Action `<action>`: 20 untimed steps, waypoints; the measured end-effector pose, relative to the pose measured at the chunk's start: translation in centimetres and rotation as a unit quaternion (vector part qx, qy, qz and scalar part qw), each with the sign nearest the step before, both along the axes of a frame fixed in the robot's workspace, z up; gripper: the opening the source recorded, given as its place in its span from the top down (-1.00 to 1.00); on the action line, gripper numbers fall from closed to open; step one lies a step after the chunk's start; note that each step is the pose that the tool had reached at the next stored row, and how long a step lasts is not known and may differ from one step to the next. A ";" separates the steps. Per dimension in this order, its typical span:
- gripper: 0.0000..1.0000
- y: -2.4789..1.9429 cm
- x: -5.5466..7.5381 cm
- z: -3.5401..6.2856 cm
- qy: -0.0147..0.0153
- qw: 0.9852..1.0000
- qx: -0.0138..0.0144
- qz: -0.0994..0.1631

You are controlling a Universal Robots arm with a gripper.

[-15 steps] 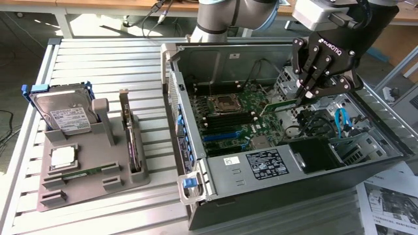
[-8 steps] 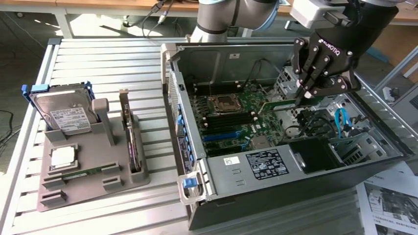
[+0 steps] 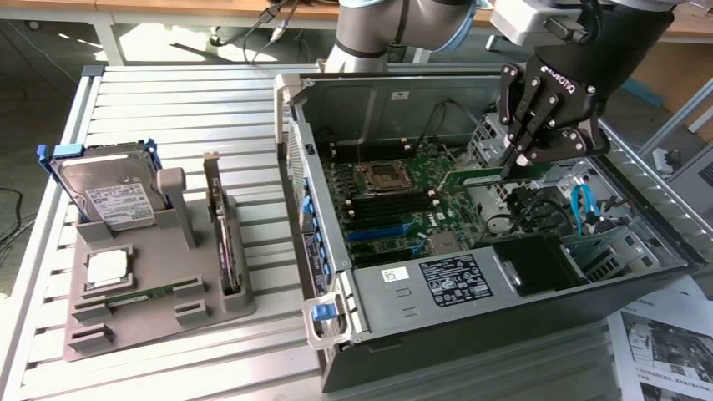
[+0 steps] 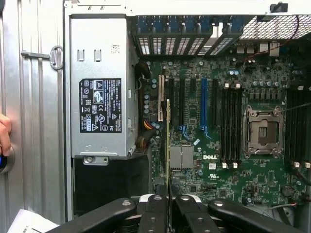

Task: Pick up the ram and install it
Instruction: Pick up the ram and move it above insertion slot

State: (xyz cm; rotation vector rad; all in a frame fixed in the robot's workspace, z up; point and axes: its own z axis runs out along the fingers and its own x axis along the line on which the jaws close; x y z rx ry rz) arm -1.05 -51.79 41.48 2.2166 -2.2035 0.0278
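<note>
My gripper (image 3: 515, 165) hangs inside the open computer case, above the green motherboard (image 3: 407, 188). It is shut on the ram (image 3: 473, 177), a thin green stick that juts from the fingertips toward the exterior view's left. The wrist view has the ram (image 4: 168, 145) edge-on, running out from between the black fingers (image 4: 154, 209) of the gripper (image 4: 168, 198). It is held clear above the board. The long black memory slots (image 4: 231, 127) lie off to one side of it, beside the processor socket (image 4: 263, 132).
The case wall (image 3: 292, 167) and the power supply (image 3: 452, 280) bound the bay. A grey holder (image 3: 167, 322) at the exterior view's left carries a hard drive (image 3: 112, 199), a silver chip (image 3: 108, 266), an upright card (image 3: 223, 242) and another green stick (image 3: 139, 294). A person's hand (image 4: 4, 136) is at the wrist view's edge.
</note>
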 end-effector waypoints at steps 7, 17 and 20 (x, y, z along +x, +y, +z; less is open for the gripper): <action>0.73 1.13 0.1 -0.33 0.000 1.000 0.000 0.000; 0.73 4.14 0.3 -1.13 0.000 1.000 0.000 0.000; 0.73 4.58 0.4 -1.18 0.000 1.000 0.000 0.000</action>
